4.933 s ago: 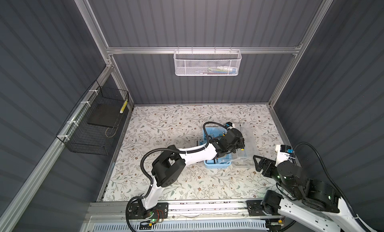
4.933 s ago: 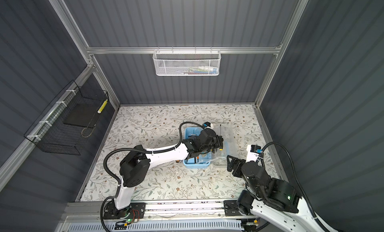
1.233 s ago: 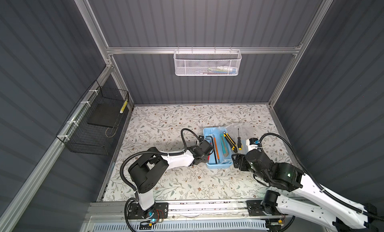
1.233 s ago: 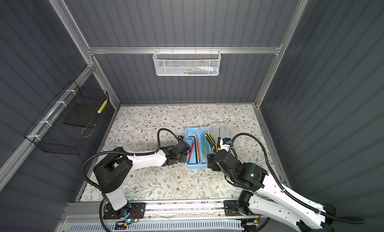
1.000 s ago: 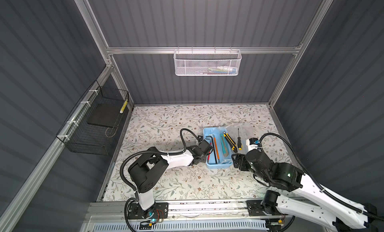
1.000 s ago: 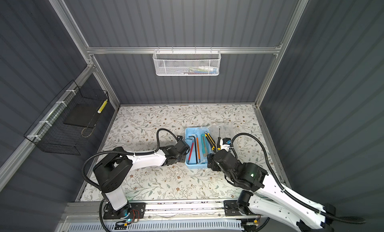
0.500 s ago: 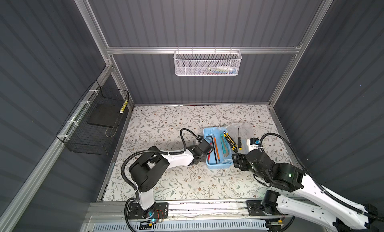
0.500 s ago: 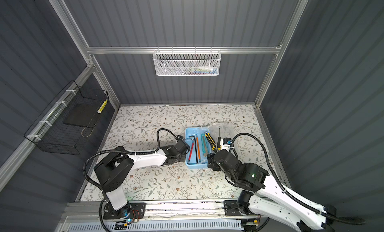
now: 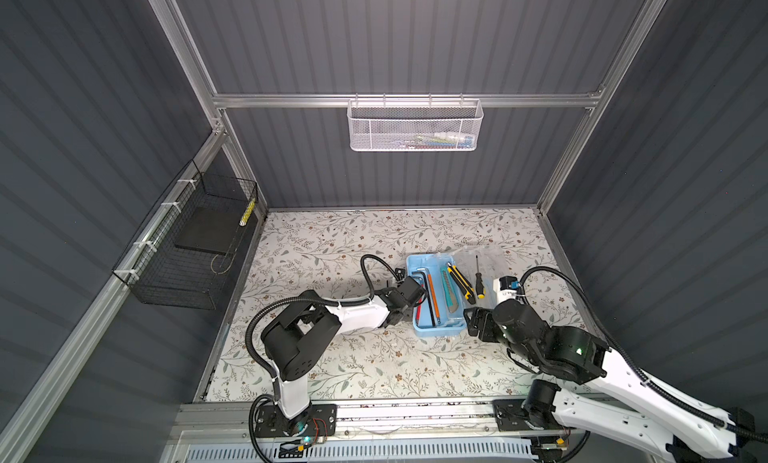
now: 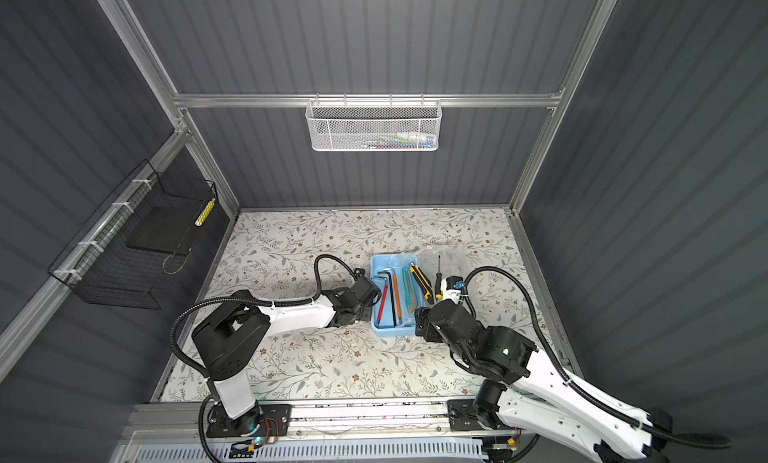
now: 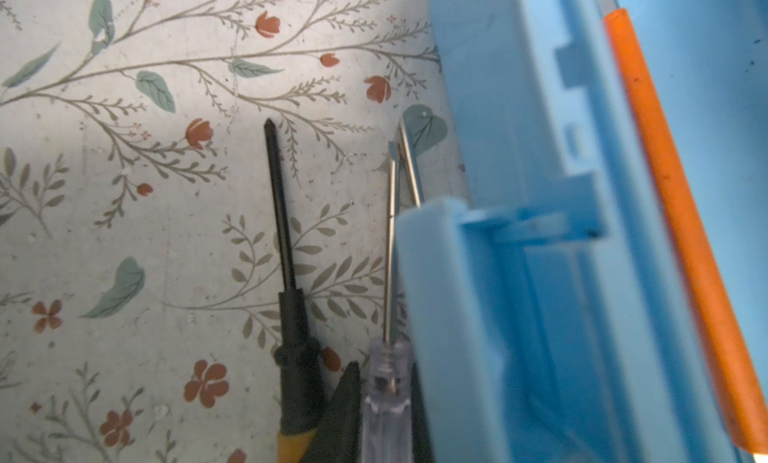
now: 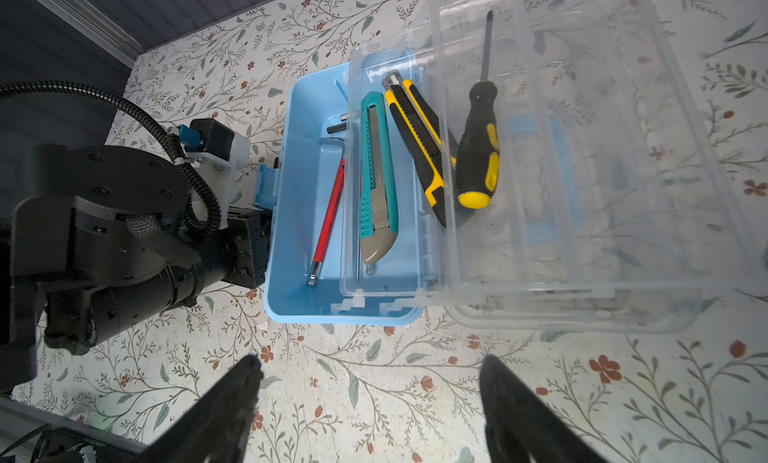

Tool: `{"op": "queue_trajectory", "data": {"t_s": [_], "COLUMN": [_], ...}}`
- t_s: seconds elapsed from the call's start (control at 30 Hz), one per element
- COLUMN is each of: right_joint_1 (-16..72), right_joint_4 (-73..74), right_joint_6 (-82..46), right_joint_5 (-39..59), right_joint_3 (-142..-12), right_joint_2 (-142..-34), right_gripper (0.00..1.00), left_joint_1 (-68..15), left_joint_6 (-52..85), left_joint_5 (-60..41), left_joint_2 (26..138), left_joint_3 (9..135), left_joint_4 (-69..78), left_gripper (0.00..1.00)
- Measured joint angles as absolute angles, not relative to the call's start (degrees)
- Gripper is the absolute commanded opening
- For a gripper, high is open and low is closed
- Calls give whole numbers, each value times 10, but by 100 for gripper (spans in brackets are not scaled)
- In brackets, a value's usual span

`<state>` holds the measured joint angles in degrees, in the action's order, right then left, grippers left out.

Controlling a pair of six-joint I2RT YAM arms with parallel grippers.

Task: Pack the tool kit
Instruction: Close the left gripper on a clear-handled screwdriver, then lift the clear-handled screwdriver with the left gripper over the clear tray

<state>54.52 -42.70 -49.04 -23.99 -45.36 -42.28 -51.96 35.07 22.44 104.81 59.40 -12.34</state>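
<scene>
Outside the blue box (image 11: 519,108), the left gripper (image 11: 384,378) is pinching a clear-handled screwdriver (image 11: 390,253) parallel to its wall; right gripper (image 12: 369,363) spread.

Bare surface (image 9: 332,240) behind and before light-blue tool box (image 9: 438,332), left fingers (image 11: 345,402) pinching clear-handled screwdriver (image 11: 386,390) beside its left wall, clear lid (image 9: 492,255) sprawled rightward, right fingers (image 12: 232,398) spread off its near corner.

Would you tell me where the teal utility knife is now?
In both top views the teal knife lies in the blue box, right side, between the orange hex key and the yellow-and-black knife.
</scene>
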Motion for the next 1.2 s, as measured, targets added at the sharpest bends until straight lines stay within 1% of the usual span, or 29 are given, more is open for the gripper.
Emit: {"op": "queue_trajectory", "data": {"t_s": [0.17,0.3,0.6,0.8,0.83,0.93,0.97,1.0,1.07,1.2], "right_joint_1": [544,544,544,544,544,544,544,544,544,542], "right_joint_4": [-426,-426,-425,-424,-424,-424,-424,-424,-424,-424], "right_joint_6": [-490,-490,-490,-490,-490,-490,-490,-490,-490,-490], "right_joint_5": [-240,-240,-240,-240,-240,-240,-240,-240,-240,-240], "right_joint_3": [-453,-453,-453,-453,-453,-453,-453,-453,-453,-453], "right_joint_2": [-423,-423,-418,-418,-418,-418,-418,-418,-417,-414], "right_gripper": [82,82,82,82,82,82,82,82,82,82], "left_joint_1": [-520,-519,-521,-521,-521,-521,-521,-521,-521,-521], "left_joint_6": [351,352,356,356,356,356,356,356,356,356], "left_joint_5": [224,222,220,220,220,220,220,220,220,220], "left_joint_2": [1049,1048,1014,1009,1009,1009,1009,1009,1009,1008], "left_joint_3": [594,593,543,538,538,538,538,538,538,538], "left_joint_4": [-123,-122,-116,-122,-122,-122,-122,-122,-122,-122], "left_gripper": [23,24,24,23,22,14,7,3,0,0]}}
